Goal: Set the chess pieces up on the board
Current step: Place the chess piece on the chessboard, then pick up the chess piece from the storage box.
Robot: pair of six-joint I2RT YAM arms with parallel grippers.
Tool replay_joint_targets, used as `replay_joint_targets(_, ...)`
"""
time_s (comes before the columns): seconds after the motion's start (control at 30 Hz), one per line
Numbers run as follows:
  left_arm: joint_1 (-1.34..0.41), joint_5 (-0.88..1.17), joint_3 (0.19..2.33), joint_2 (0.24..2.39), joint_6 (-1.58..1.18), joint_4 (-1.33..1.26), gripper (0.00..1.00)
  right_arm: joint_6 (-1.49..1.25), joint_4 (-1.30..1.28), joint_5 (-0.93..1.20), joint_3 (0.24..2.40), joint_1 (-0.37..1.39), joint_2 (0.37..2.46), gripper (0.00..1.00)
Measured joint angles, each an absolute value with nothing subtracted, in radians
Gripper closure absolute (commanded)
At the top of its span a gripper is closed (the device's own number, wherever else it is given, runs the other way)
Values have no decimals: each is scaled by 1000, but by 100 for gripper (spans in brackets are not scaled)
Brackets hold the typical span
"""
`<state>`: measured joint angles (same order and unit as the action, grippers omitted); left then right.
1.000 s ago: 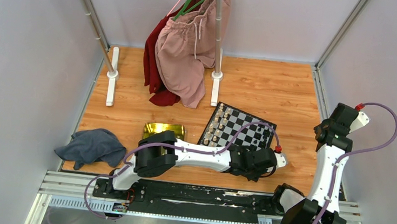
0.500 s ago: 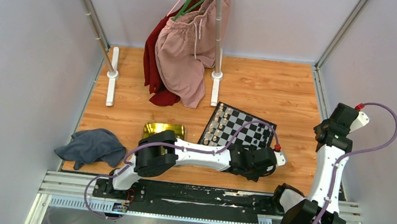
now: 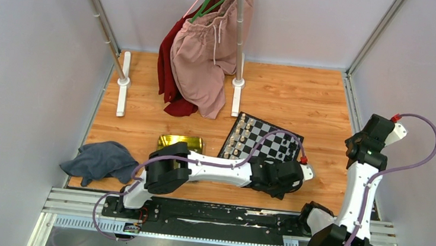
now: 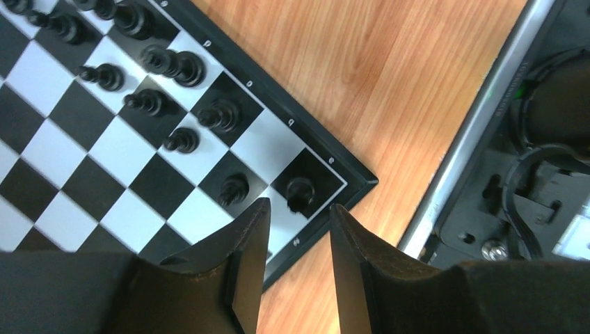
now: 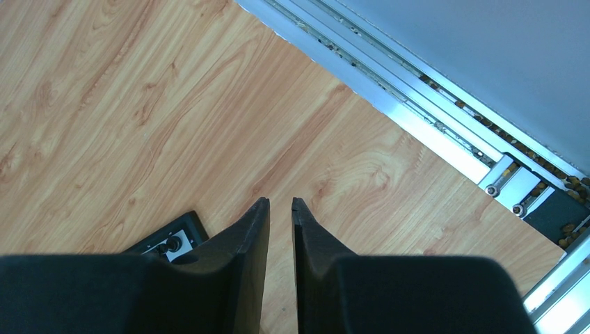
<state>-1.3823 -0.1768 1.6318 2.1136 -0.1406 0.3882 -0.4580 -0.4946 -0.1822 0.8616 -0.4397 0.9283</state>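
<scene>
Left gripper (image 4: 298,206) is hanging right over the board's corner with its jaws spread and nothing between them. Just past the tips there's one black piece (image 4: 300,193) sitting on the very corner square, not touched by either finger. Next square over has another small one (image 4: 233,189), and from there the rest of the black chess pieces (image 4: 219,115) run off in two rough rows along that edge of the board (image 4: 125,149), all upright as far as I can see. From the top camera the left arm reaches across the near side of the board (image 3: 269,140), so the black ones are partly hidden there, but you can see the cream pieces (image 3: 236,141) lined up along the opposite side.

Right gripper (image 5: 280,202) is off on its own, well away from the board, over bare wooden table (image 5: 139,104), fingers pressed nearly together with just a sliver between and holding nothing.

Left of the board sits a shiny yellow-green tray (image 3: 181,141), and further left a blue-grey cloth (image 3: 100,160).
</scene>
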Motion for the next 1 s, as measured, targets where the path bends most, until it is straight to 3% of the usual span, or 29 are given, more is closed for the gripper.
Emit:
replay_joint_targets(0.23, -1382, -257, 1631, 1910, -211, 471, 50, -449, -506, -173, 865, -427, 920, 77)
replay_joint_targets(0.43, -1375, -450, 1556, 1640, -323, 568, 45, -443, -509, -130, 889, -401, 920, 77)
replay_joint_targets(0.73, -1091, -566, 1137, 1353, -629, 761, 47, -422, -509, -94, 894, -326, 942, 77)
replay_joint_targets(1.0, -969, -558, 935, 1214, -871, 828, 50, -402, -509, -104, 896, -223, 969, 77)
